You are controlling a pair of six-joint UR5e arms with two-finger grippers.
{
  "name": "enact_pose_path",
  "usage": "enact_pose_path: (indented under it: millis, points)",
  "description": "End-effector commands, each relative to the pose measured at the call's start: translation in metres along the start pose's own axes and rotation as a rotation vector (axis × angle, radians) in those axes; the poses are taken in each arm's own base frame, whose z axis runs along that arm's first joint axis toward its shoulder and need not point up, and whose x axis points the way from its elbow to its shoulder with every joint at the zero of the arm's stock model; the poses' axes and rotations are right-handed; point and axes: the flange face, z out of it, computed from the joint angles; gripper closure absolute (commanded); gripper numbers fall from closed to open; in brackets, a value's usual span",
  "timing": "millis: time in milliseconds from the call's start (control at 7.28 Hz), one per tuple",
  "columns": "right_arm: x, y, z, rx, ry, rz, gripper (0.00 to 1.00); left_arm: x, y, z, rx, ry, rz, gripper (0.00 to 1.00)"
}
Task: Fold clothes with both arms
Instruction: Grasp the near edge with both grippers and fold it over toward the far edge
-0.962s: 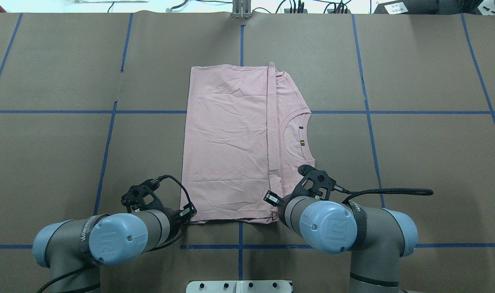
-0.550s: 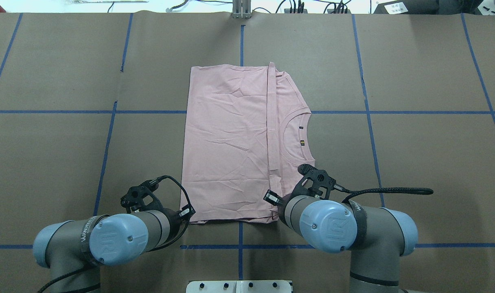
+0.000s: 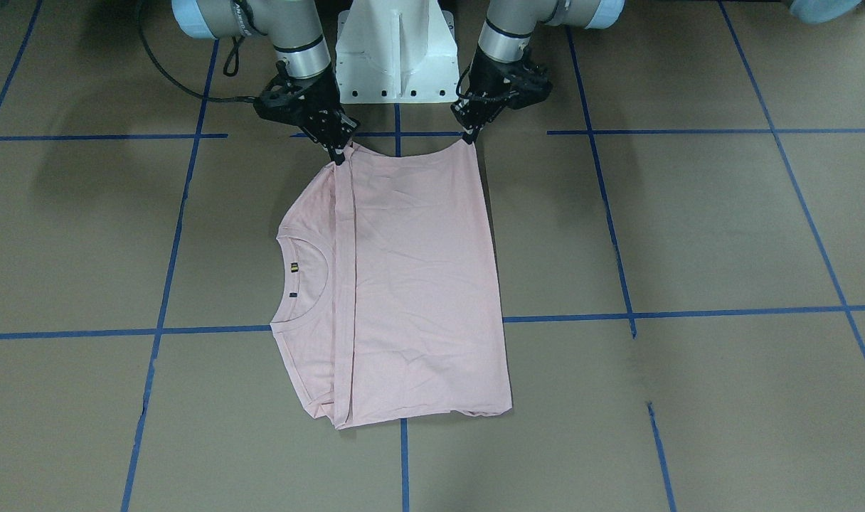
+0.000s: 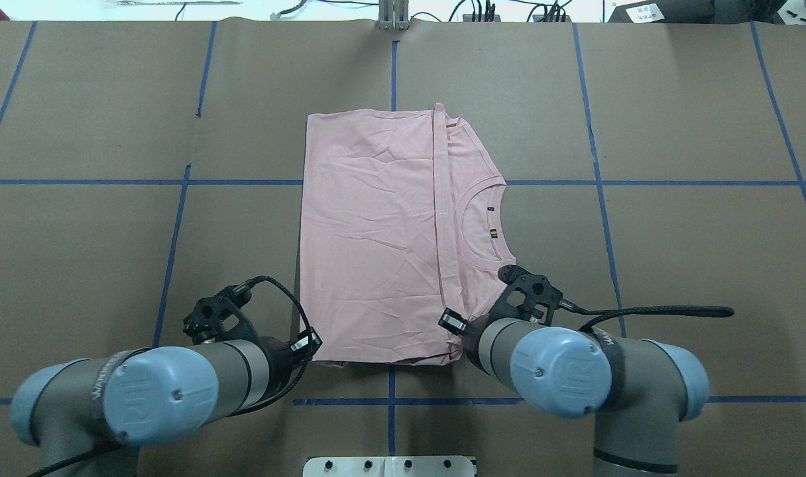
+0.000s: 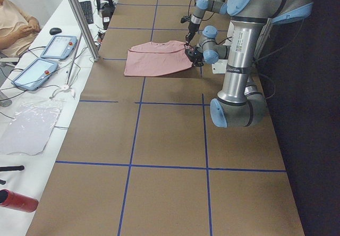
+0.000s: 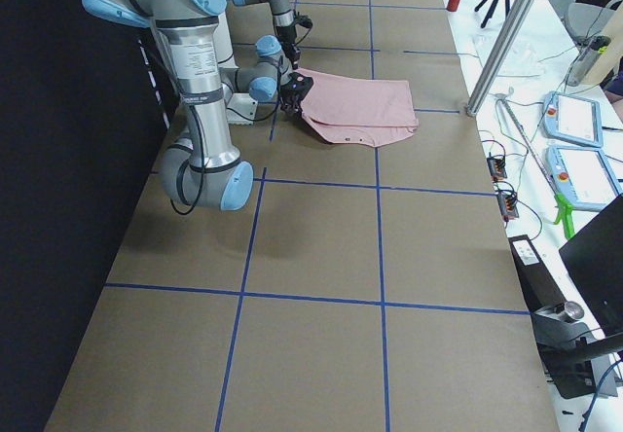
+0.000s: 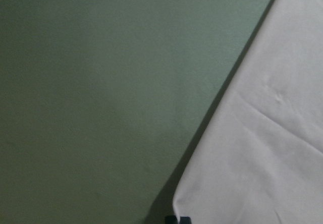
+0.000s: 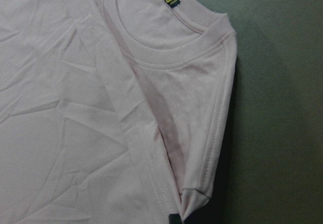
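The pale pink T-shirt lies folded into a long rectangle on the brown table, plain back up, its collar showing on the robot's right side. The Snoopy print is hidden. In the front-facing view my left gripper is shut on the shirt's near left corner. My right gripper is shut on the near right corner. Both corners are raised a little off the table. The left wrist view shows the pinched corner. The right wrist view shows the folded sleeve edge pinched at the bottom, with the collar above it.
Blue tape lines grid the brown table. The white pedestal base stands just behind the grippers. A metal post, tablets and a seated operator are beyond the table's far edge.
Both arms have shifted, the left elbow outward to the left and the right one to the right. The shirt's near edge has risen a little. Its far edge has slid slightly toward the robot.
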Motion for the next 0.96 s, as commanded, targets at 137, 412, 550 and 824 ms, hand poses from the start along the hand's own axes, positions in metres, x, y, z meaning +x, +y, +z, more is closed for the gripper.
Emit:
enact_pose_path:
  millis: [137, 412, 550, 824]
  points:
    - [-0.023, -0.056, -0.039, 0.036, -0.079, 0.027, 1.0, 0.041, -0.032, -0.061, 0.046, 0.039, -0.01, 1.0]
    - [-0.105, -0.158, 0.0, 0.031, -0.03, 0.059, 1.0, 0.095, -0.104, -0.025, 0.183, 0.053, 0.062, 1.0]
    - [-0.132, -0.175, 0.021, 0.049, -0.005, 0.064, 1.0, 0.099, -0.13, -0.005, 0.217, 0.057, 0.096, 1.0]
    - [-0.155, -0.198, 0.043, 0.072, 0.017, 0.084, 1.0, 0.114, -0.175, 0.036, 0.27, 0.06, 0.091, 1.0]
